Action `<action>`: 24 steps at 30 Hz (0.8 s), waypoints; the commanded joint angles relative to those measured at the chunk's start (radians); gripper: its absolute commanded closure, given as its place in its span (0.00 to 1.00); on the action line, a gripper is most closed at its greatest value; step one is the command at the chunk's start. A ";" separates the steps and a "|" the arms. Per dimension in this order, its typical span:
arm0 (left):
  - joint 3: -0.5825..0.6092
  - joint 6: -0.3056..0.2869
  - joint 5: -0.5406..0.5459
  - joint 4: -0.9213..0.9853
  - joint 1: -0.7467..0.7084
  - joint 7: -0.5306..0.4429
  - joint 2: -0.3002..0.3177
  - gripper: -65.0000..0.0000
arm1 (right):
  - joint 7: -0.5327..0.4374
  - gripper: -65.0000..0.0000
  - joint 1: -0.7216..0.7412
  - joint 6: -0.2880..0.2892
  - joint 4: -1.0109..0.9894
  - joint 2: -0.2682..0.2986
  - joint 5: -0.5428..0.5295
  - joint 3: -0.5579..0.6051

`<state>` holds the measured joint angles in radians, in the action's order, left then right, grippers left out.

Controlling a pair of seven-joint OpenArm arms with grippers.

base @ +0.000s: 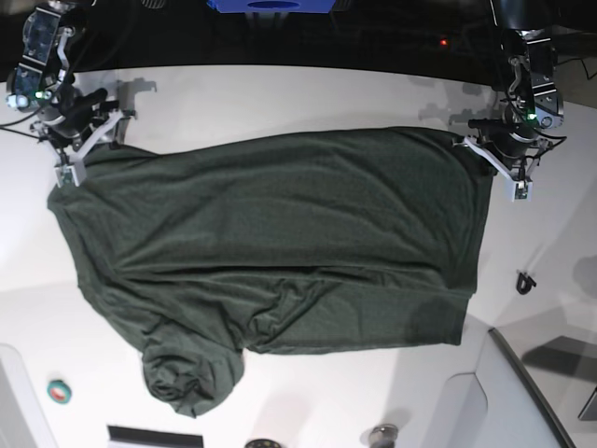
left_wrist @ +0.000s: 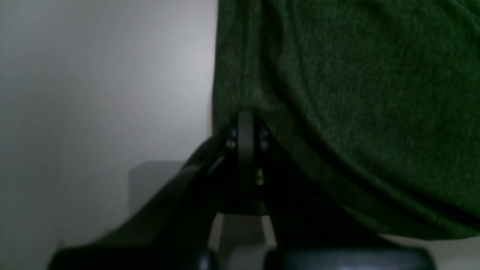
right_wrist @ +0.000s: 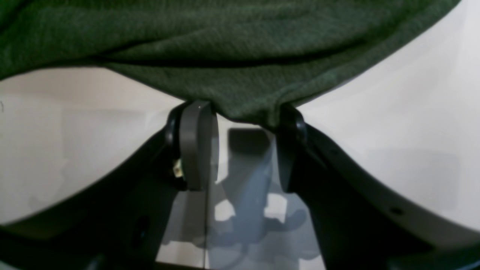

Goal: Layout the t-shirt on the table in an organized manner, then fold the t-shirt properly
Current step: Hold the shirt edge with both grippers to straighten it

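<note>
The dark green t-shirt (base: 280, 233) lies spread wide across the white table (base: 308, 103), with one end bunched into a lump near the front. My left gripper (base: 494, 159) sits at the shirt's far corner on the right of the base view. In the left wrist view this gripper (left_wrist: 245, 120) is shut, and the t-shirt (left_wrist: 356, 93) runs right into its tips. My right gripper (base: 84, 145) is at the far corner on the other side. In the right wrist view its fingers (right_wrist: 197, 142) stand apart, and an edge of the t-shirt (right_wrist: 225, 48) reaches into the right gripper (right_wrist: 243, 120).
A small teal round thing (base: 60, 392) lies near the front on the left of the base view. A small black piece (base: 525, 281) rests beside the shirt on the right. A grey panel (base: 522, 392) occupies the front right corner. Dark background runs behind the table's far edge.
</note>
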<state>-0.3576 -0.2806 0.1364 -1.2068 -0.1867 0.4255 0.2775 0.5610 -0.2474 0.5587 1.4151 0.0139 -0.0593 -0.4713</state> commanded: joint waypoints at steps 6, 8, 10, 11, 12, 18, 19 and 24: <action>0.001 0.004 -0.013 0.005 -0.012 0.037 0.007 1.00 | -0.008 0.96 0.013 0.010 0.013 0.008 -0.003 -0.001; 0.001 0.004 -0.013 0.032 -0.009 0.037 0.009 1.00 | 0.012 0.99 0.012 0.010 0.020 0.008 -0.001 -0.001; 0.001 0.005 -0.013 0.064 -0.004 0.036 0.009 1.00 | 0.060 0.99 0.010 0.010 0.049 0.024 -0.001 -0.001; 0.001 0.005 -0.013 0.075 0.003 0.032 0.009 1.00 | 0.086 0.99 0.009 0.010 0.074 0.033 -0.001 -0.001; 0.001 0.005 -0.013 0.086 0.003 0.014 0.009 1.00 | 0.115 0.99 0.007 0.010 0.097 0.034 -0.001 -0.001; -0.001 0.007 -0.163 0.181 0.008 -0.104 -0.010 1.00 | 0.314 0.99 0.006 0.013 0.258 0.082 -0.001 0.003; -0.002 0.007 -0.179 0.190 0.010 -0.118 -0.017 1.00 | 0.344 0.99 0.006 0.013 0.283 0.091 -0.001 0.003; -0.008 0.007 -0.186 0.203 0.010 -0.132 -0.022 1.00 | 0.477 0.99 0.006 0.013 0.370 0.126 -0.001 0.007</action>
<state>-0.3710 -0.2695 0.0082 -1.0374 -0.1532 0.1238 0.2623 1.0550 -0.2474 0.5697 1.7664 0.1291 -0.0547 -0.4625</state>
